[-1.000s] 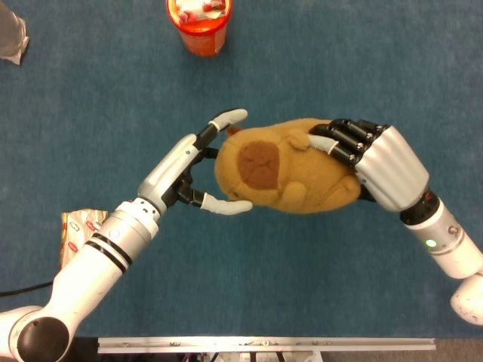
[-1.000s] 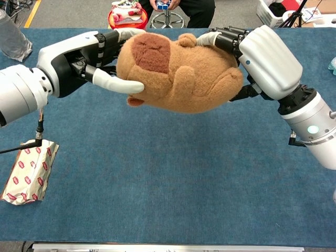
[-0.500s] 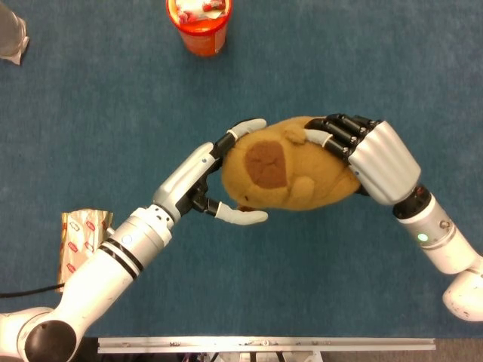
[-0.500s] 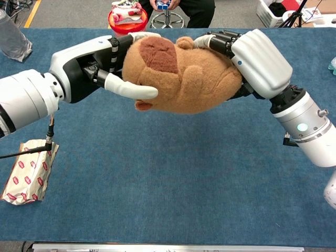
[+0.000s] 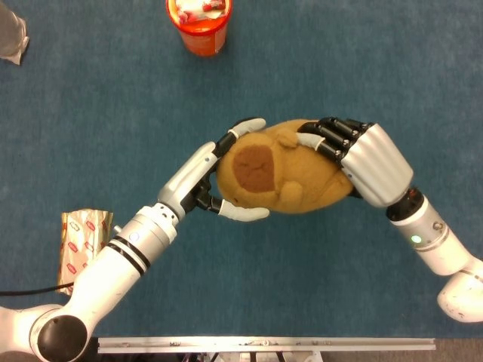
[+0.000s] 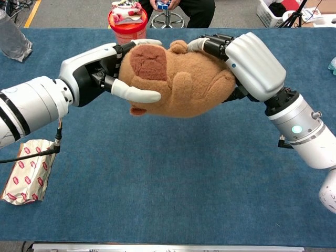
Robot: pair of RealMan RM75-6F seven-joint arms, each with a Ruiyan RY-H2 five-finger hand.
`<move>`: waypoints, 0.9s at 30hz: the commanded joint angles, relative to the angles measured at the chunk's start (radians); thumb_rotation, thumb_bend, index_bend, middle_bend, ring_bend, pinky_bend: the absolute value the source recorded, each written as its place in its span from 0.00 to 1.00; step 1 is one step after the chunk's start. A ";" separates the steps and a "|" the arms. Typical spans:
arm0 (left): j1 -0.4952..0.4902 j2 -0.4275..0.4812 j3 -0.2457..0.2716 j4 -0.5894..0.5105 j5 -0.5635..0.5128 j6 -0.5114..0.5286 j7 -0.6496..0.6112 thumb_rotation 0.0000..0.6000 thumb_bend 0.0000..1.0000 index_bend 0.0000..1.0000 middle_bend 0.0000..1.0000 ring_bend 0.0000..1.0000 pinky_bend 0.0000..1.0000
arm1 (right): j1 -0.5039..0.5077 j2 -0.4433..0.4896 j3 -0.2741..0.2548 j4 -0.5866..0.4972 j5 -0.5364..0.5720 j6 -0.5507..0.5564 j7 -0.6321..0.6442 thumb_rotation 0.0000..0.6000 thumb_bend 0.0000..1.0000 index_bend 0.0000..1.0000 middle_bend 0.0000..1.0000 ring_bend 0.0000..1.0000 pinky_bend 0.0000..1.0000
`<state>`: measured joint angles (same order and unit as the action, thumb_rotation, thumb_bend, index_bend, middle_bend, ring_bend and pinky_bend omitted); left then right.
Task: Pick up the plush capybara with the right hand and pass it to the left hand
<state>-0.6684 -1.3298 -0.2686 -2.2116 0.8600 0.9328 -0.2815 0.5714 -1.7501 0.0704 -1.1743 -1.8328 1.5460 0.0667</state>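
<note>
The tan plush capybara (image 5: pixel 290 170) (image 6: pixel 184 84) hangs in the air above the blue table, brown snout pointing left. My right hand (image 5: pixel 355 154) (image 6: pixel 239 60) grips its rear, dark fingers wrapped over its back. My left hand (image 5: pixel 219 177) (image 6: pixel 113 71) cups the head end: one white-tipped finger lies over the top of the head, another curls under the chin. Both hands touch the toy at once.
An orange-red tub (image 5: pixel 198 23) (image 6: pixel 127 21) with packets stands at the far edge. A red-patterned foil packet (image 5: pixel 79 237) (image 6: pixel 26 170) lies at the near left. A clear bag (image 6: pixel 13 37) sits at the far left corner. A person sits beyond the table.
The right hand carried the capybara leftward and the left hand advanced farther over it. The left fingers, already at the head earlier, still close around it.
</note>
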 commanded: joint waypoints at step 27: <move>0.057 -0.017 -0.091 0.033 -0.045 0.166 -0.014 1.00 0.00 0.50 0.44 0.49 0.79 | 0.006 -0.013 -0.012 0.000 -0.005 0.023 0.007 1.00 0.00 0.70 0.62 0.62 0.68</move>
<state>-0.6130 -1.3481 -0.3580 -2.1787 0.8142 1.0974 -0.2935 0.5782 -1.7628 0.0592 -1.1753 -1.8369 1.5676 0.0747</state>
